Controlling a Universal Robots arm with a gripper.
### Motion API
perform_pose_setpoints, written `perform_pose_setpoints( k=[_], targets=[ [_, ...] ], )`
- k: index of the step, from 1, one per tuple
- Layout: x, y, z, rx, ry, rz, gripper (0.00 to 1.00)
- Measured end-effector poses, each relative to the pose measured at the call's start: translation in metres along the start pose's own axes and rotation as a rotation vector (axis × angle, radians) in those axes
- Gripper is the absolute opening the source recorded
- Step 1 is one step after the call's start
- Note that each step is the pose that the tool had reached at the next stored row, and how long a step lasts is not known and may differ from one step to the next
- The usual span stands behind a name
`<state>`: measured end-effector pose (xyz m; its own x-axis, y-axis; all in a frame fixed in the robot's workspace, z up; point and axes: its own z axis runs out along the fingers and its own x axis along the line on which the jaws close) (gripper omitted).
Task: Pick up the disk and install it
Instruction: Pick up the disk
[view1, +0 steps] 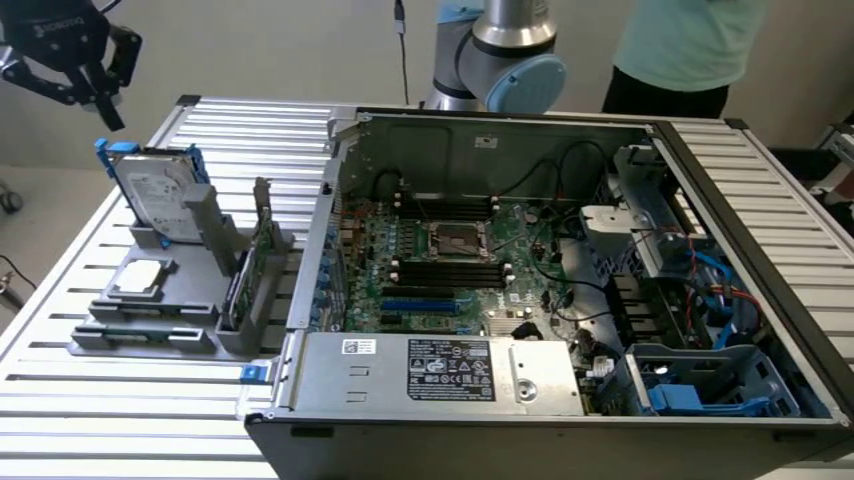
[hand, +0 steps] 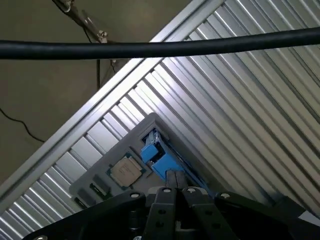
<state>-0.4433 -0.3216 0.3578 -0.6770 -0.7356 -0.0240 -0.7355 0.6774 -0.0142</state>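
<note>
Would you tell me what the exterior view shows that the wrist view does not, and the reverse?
The exterior view adds the open computer case, the green circuit card and a person at the far side of the slatted table. The wrist view adds a black cable in the foreground and floor beyond the table's edge. Both take in the shut gripper above the upright disk and the processor chip near it.

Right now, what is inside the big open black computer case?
A green motherboard, black cables and a blue plastic bay. The silver metal box covers whatever lies beneath it.
</note>
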Motion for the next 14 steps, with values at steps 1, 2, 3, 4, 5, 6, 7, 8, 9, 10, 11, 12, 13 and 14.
perform_pose_setpoints(
  k=[1, 2, 3, 4, 5, 6, 7, 8, 9, 10, 11, 12, 13, 14],
  targets=[
    [0.0000, 0.0000, 0.0000, -0.0004, -0.0002, -0.018, 0.11],
    [0.0000, 0.0000, 0.0000, -0.0008, -0.0003, -0.035, 0.11],
    [0.0000, 0.0000, 0.0001, -0.0011, -0.0007, -0.053, 0.11],
    [0.0000, 0.0000, 0.0001, -0.0017, -0.0009, -0.072, 0.11],
    [0.0000, 0.0000, 0.0000, -0.0024, -0.0009, -0.089, 0.11],
    [0.0001, 0.0001, 0.0000, -0.0032, -0.0007, -0.104, 0.11],
    [0.0001, 0.0000, 0.0001, -0.0041, -0.0005, -0.119, 0.11],
    [0.0001, 0.0001, 0.0001, -0.0051, -0.0002, -0.134, 0.11],
    [0.0000, 0.0001, 0.0000, -0.0063, 0.0003, -0.150, 0.11],
    [0.0000, 0.0001, 0.0000, -0.0076, 0.0010, -0.164, 0.11],
    [0.0000, 0.0001, 0.0000, -0.0092, 0.0017, -0.179, 0.11],
    [-0.0001, 0.0001, 0.0000, -0.0112, 0.0028, -0.192, 0.11],
    [-0.0001, 0.0001, 0.0000, -0.0133, 0.0040, -0.206, 0.11],
    [-0.0001, 0.0001, 0.0000, -0.0155, 0.0054, -0.219, 0.11]
  ],
)
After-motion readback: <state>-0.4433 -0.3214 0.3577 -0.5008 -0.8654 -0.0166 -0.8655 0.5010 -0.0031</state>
